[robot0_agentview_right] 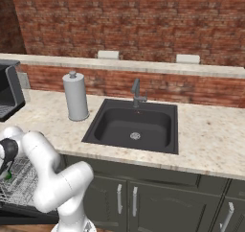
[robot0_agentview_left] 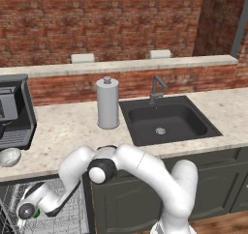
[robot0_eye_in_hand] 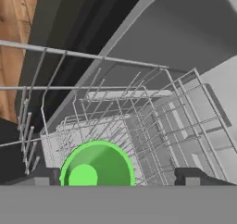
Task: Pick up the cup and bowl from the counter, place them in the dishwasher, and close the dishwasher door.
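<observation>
Gripper: I am seeing the gripper (robot0_eye_in_hand: pixel 118 177) hanging low over the dishwasher rack, its two dark fingertips (robot0_eye_in_hand: pixel 41 176) standing wide apart with nothing pinched between them.
Cup: the green cup (robot0_eye_in_hand: pixel 97 165) is sitting open side up in the rack (robot0_eye_in_hand: pixel 152 126), between the spread fingertips but clear of both; from the left base view I am catching a sliver of green (robot0_agentview_left: pixel 37 212) at the hand.
Bowl: the pale bowl (robot0_agentview_left: pixel 9 156) is resting on the counter (robot0_agentview_left: pixel 72 131), at its left end, just in front of the black coffee machine (robot0_agentview_left: pixel 14 112).
Dishwasher: I am looking down into the dishwasher (robot0_agentview_left: pixel 72 213) with the white wire rack pulled out below the counter edge.
Arm: I am watching the arm (robot0_agentview_left: pixel 126 165) bending down from the base toward the rack on the left.
Surroundings: a tall grey canister (robot0_agentview_left: pixel 107 102) is standing beside the black sink (robot0_agentview_left: pixel 167 119).
</observation>
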Controlling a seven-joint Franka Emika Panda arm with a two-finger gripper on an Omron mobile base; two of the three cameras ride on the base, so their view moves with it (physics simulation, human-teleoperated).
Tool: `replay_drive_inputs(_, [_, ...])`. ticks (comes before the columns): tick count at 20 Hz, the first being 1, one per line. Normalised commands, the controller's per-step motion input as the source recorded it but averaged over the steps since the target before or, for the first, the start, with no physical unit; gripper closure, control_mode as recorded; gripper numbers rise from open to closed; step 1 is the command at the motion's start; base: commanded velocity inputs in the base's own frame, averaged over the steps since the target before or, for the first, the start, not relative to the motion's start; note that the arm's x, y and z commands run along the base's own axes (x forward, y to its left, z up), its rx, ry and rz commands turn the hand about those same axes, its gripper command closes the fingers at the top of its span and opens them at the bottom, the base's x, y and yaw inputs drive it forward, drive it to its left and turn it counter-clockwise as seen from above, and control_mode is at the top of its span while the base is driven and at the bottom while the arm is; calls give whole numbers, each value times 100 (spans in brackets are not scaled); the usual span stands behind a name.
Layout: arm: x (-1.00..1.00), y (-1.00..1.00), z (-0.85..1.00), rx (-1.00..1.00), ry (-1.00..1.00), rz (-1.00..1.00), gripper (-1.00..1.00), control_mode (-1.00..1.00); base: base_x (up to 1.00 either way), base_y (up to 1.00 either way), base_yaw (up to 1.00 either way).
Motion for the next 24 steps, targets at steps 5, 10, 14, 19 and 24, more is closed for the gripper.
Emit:
replay_drive_inputs(5, [-30,-9,47,3,-8,0,-100,-100,0,0,0])
replay_drive_inputs(10, [-27,-12,53,8,-7,0,-100,-100,0,0,0])
replay_drive_inputs(14, [-19,-10,46,9,-5,0,-100,-100,0,0,0])
replay_drive_inputs(19, [-15,-14,49,15,-2,0,-100,-100,0,0,0])
replay_drive_inputs(24, [-10,-12,45,18,0,0,-100,-100,0,0,0])
